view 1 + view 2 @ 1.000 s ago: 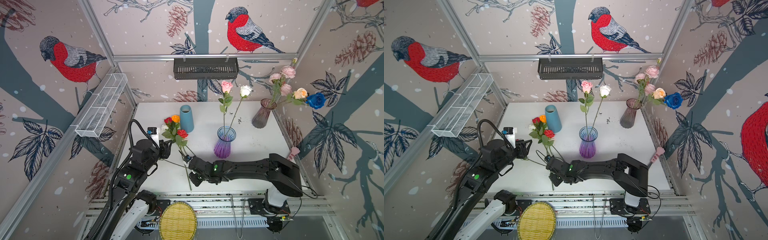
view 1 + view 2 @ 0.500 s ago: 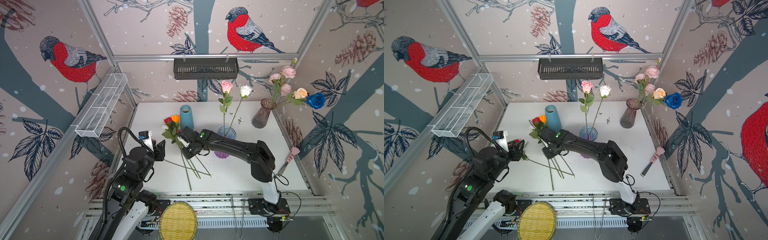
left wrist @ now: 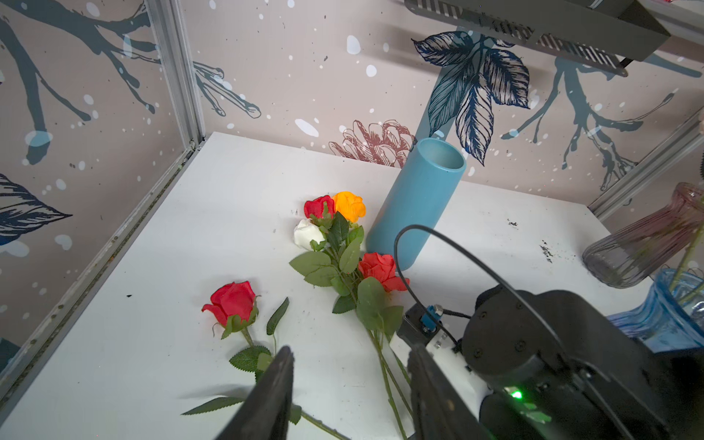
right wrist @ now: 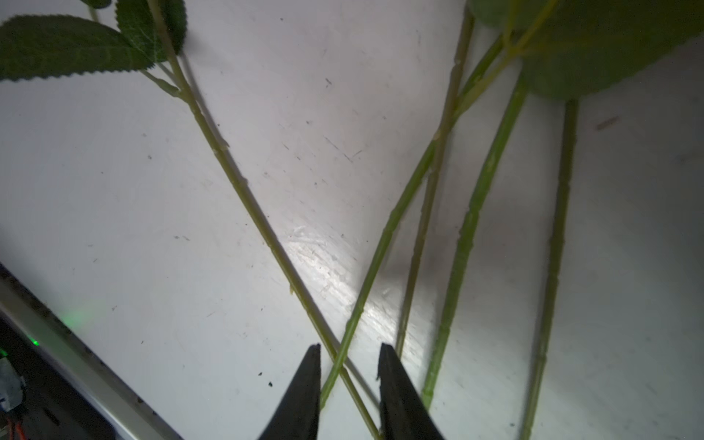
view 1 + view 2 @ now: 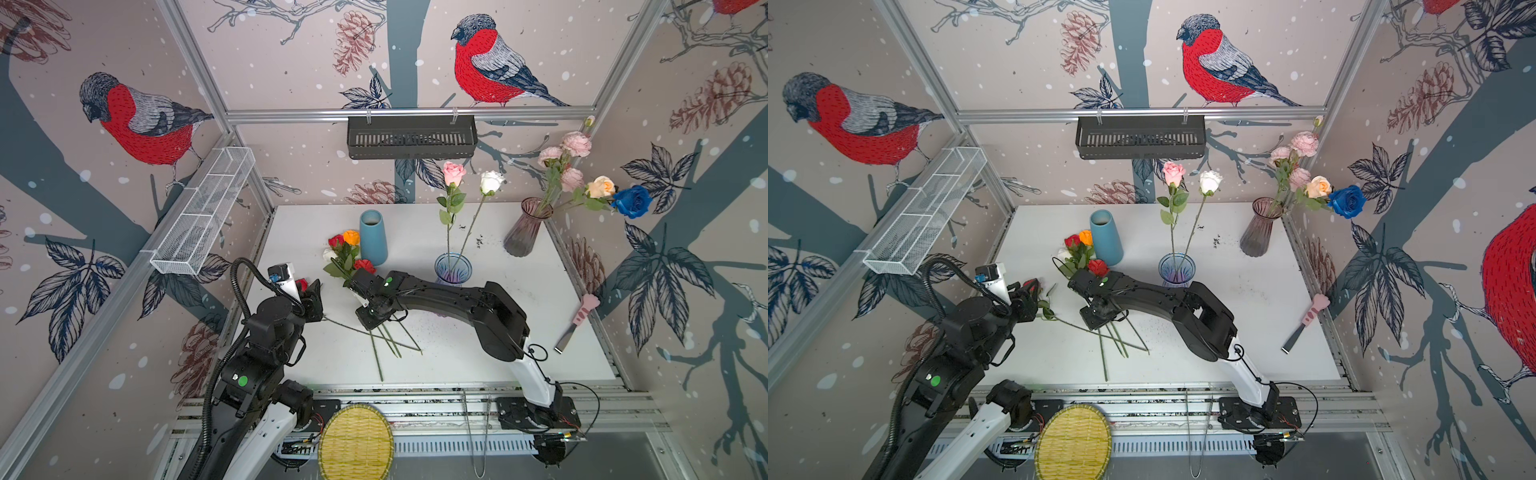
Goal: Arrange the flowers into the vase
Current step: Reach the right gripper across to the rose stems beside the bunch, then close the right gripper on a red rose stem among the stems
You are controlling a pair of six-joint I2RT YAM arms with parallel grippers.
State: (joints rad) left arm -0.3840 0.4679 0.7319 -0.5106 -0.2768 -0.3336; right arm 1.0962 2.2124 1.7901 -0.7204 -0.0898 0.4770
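On the table [image 3: 190, 228] lie 5 roses [image 3: 381, 266] beside 3 vases [image 3: 415, 202].

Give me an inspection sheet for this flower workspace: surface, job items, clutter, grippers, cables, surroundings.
Surface: white table, dark specks at back.
Job's things: loose roses lie beside the empty blue vase; one red rose lies apart; blue glass vase and purple glass vase hold flowers.
Clutter: pink-handled tool near the right edge; woven tray in front.
Grippers: left gripper open; right gripper open, straddling crossed stems.
Cables: black hose on left arm; wire at front.
Surroundings: bird-print walls, black basket, white wire basket.
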